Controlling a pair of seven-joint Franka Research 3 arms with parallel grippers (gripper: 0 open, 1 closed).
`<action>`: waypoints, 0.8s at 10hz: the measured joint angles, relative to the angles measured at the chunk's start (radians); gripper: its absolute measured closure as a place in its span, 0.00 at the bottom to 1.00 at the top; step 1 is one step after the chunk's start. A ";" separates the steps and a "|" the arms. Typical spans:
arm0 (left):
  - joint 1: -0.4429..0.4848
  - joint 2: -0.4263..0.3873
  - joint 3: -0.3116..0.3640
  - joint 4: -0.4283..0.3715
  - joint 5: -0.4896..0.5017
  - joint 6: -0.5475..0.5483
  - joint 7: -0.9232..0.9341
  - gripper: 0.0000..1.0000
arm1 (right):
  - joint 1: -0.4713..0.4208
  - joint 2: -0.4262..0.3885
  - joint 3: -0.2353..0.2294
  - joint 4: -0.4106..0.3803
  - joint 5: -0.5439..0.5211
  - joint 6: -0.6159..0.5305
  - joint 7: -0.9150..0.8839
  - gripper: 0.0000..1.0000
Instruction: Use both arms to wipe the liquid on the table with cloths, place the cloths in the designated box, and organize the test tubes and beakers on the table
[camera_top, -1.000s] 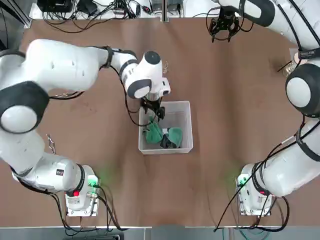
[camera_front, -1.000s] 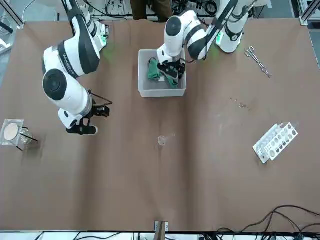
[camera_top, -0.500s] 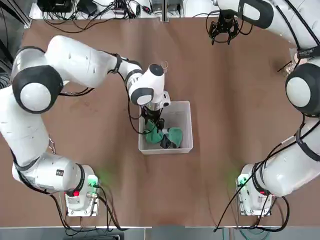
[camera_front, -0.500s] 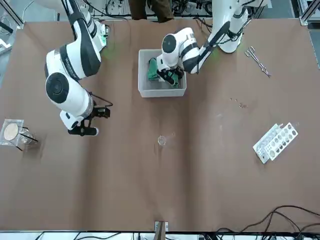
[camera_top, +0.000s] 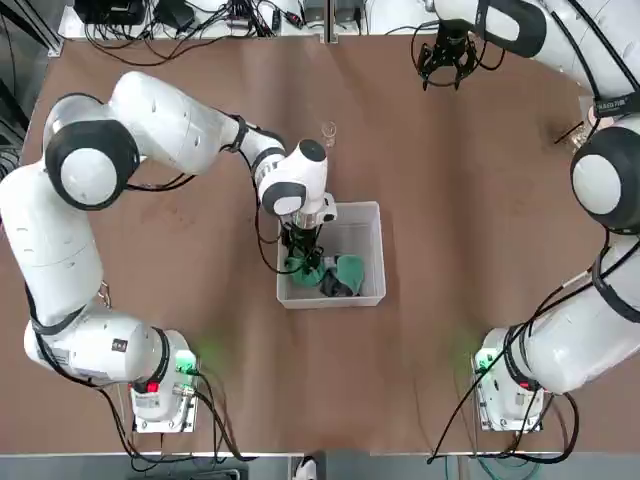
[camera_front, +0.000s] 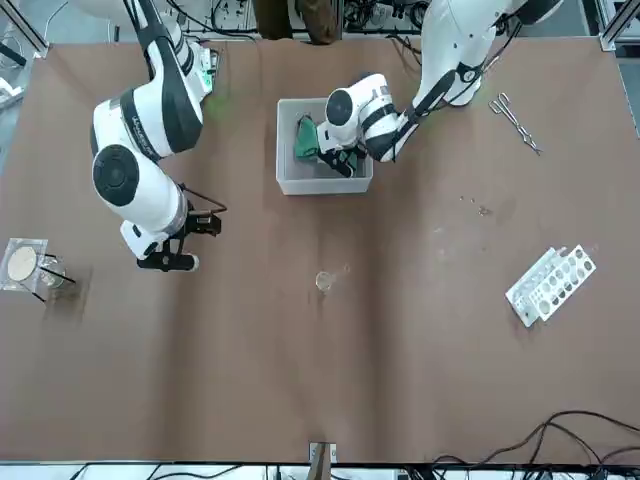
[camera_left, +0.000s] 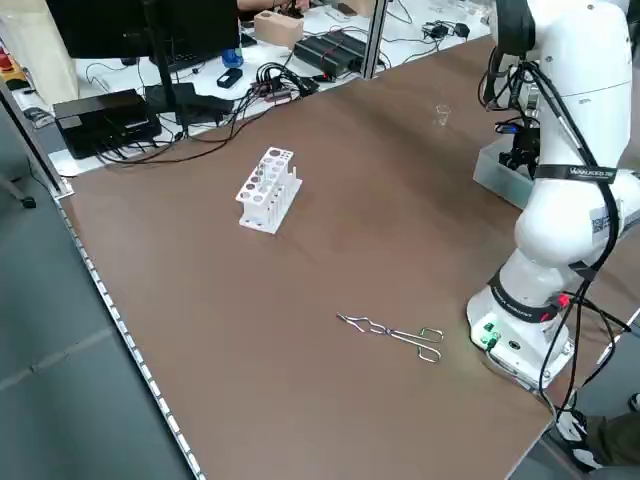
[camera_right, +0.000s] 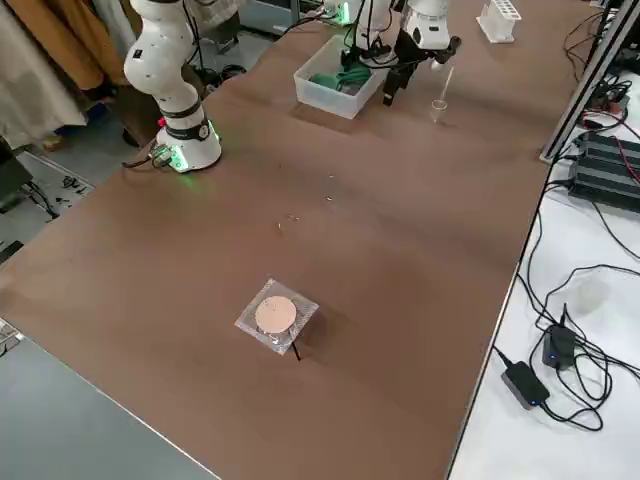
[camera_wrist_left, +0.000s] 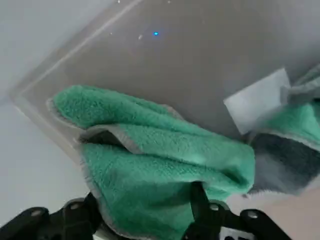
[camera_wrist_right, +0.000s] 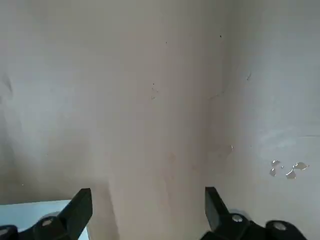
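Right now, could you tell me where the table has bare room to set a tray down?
The widest bare patch lies between the beaker, the rack and the far table edge. There is also room between the wire stand and the beaker. It is crowded around the box, where the left gripper sits over the cloths.

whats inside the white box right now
Two green cloths lie in the box, with the left gripper lowered onto one of them. The box floor beneath the cloths and gripper is hidden.
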 joint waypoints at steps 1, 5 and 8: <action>-0.001 0.003 -0.001 0.003 0.016 0.000 -0.029 0.47 | 0.000 0.000 0.000 0.000 0.000 0.000 0.000 0.00; -0.003 -0.001 -0.005 0.047 0.021 -0.005 -0.125 0.89 | 0.000 0.000 0.000 0.000 0.000 0.000 0.000 0.00; -0.002 -0.055 -0.046 0.250 0.009 -0.298 -0.166 0.92 | 0.000 0.000 0.000 0.000 0.000 0.000 0.000 0.00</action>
